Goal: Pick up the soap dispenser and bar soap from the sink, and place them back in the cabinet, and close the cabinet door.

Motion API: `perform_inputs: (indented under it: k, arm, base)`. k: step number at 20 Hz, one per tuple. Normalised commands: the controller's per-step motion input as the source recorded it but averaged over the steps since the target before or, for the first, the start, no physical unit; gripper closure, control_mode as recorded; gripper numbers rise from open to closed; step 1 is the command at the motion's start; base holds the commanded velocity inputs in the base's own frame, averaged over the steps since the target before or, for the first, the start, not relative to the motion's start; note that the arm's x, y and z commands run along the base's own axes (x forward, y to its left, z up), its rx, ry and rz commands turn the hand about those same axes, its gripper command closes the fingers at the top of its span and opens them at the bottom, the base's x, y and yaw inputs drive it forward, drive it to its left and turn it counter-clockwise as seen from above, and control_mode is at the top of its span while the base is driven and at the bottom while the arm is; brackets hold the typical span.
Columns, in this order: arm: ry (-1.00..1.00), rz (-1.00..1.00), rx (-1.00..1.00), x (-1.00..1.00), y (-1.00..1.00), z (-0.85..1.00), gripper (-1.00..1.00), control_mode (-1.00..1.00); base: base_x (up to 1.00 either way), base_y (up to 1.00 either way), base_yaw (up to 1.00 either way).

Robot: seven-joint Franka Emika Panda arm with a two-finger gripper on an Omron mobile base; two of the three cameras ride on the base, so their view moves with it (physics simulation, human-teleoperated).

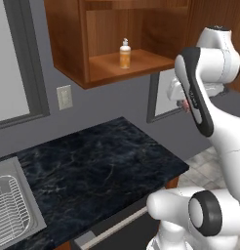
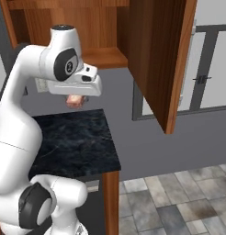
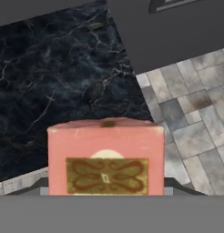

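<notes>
The jaws appear clamped on the bar soap (image 3: 105,157), though the fingers are hidden behind it. The bar soap hangs above the counter (image 1: 102,166) edge and floor (image 3: 196,118); a slip drops it. Lifting toward the cabinet (image 1: 136,61) risks striking the soap dispenser (image 1: 125,53) or the open cabinet door (image 2: 161,59).

The arm (image 1: 224,141) is made of smooth white rounded shells. Dark grey bands and round dark caps are seen at the joints (image 2: 69,65).

I'm looking over a dark marble counter (image 1: 100,166); a wall outlet (image 1: 64,97) is sitting at its eleven o'clock, and grey floor tiles (image 2: 179,202) are showing, apparently stone.
</notes>
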Motion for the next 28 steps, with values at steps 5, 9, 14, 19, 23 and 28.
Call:
perform_inputs:
  k: [5,9,14,19,23,28]
  arm:
    - [-0.09,0.09,0.00,0.43,0.00,0.20,1.00,-1.00]
    - [-0.07,0.08,0.00,0.51,0.00,0.16,1.00,-1.00]
    - [-0.06,0.05,0.00,0.58,0.00,0.18,1.00,-1.00]
    - [-0.05,0.03,0.00,0.58,0.00,0.13,1.00,-1.00]
    - [-0.06,0.04,0.00,0.54,0.00,0.14,1.00,-1.00]
    - [-0.07,0.04,0.00,0.48,0.00,0.21,1.00,-1.00]
  base:
    - [0.00,0.00,0.00]
    - [0.00,0.00,0.00]
    - [0.00,0.00,0.00]
    - [0.00,0.00,0.00]
    - [0.00,0.00,0.00]
    - [0.00,0.00,0.00]
